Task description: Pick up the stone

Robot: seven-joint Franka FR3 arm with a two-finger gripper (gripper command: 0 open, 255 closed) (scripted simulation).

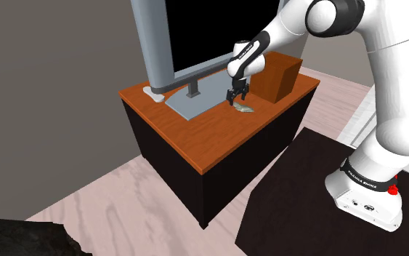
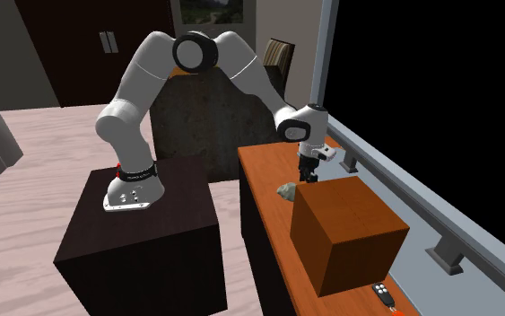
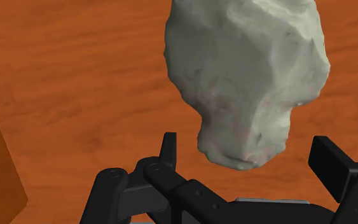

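A pale grey-green stone (image 1: 245,109) lies on the orange-brown desk top (image 1: 203,138), just in front of a brown box. In the second exterior view the stone (image 2: 287,191) sits beside the box's far left corner. My black gripper (image 1: 237,100) hangs directly over the stone, pointing down, close above it. Through the wrist camera the stone (image 3: 247,70) looms large, and its narrow end reaches between my open gripper (image 3: 244,141). The two fingers (image 3: 168,147) stand apart on either side of that end, with small gaps, not clasping it.
A brown box (image 1: 280,76) stands right behind the stone. A large monitor (image 1: 195,33) on a grey base plate (image 1: 194,104) fills the desk's back. A small white object (image 1: 154,94) lies near the base. A key fob (image 2: 384,294) lies past the box. My dark stand (image 1: 304,211) is beside the desk.
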